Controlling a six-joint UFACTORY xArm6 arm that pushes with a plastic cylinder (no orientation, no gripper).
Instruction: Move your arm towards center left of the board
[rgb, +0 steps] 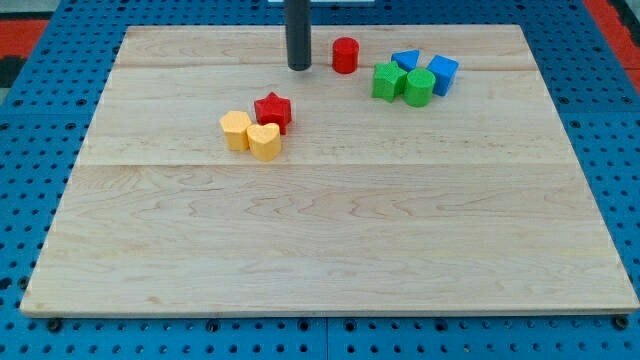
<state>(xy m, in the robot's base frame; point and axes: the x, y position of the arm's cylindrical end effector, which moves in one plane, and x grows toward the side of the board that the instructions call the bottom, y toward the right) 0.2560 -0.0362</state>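
my tip (299, 68) rests on the board (330, 250) just left of the red cylinder (345, 55), near the view's top; it is a bare rod holding nothing. the red star (272, 109) lies below-left of the cylinder.

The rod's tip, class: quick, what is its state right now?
My tip: no gripper, holding nothing, touching no block; it rests on the wooden board just to the view's left of the red cylinder block.

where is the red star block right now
The red star-shaped block sits left of the board's centre, touching the yellow heart-shaped block and yellow block.
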